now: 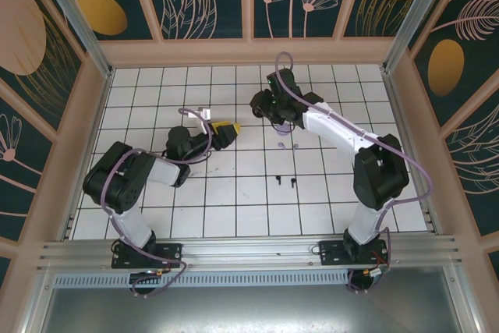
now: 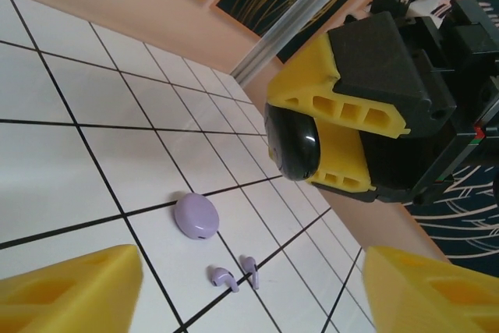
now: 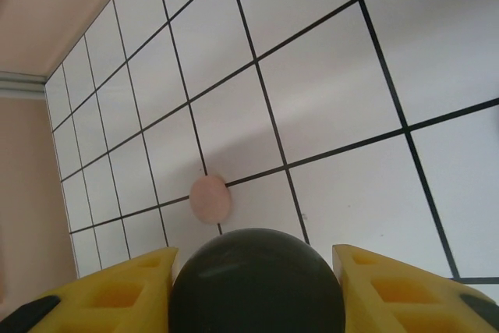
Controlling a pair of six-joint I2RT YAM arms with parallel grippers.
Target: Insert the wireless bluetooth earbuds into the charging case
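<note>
Black round case [image 3: 257,294] nearest lens, clamped between yellow fingers [image 3: 117,294] of right gripper [image 3: 257,271]. Left gripper [image 2: 249,294] spread wide, empty, well above white tiled table [image 2: 70,169]. Lavender earbuds [image 2: 224,277] loose on a tile, just beside shut lavender case [image 2: 196,216]. Pink case [image 3: 210,197] sits on a grid line. Black earbuds [image 1: 278,180] lie apart, nearer the arm bases.

lavender case [image 2: 196,216] | lavender earbuds [image 2: 224,277] | black case [image 3: 257,282] | pink case [image 3: 210,197] | yellow fingers [image 3: 117,298] | table [image 1: 234,193] white, black grid lines
</note>
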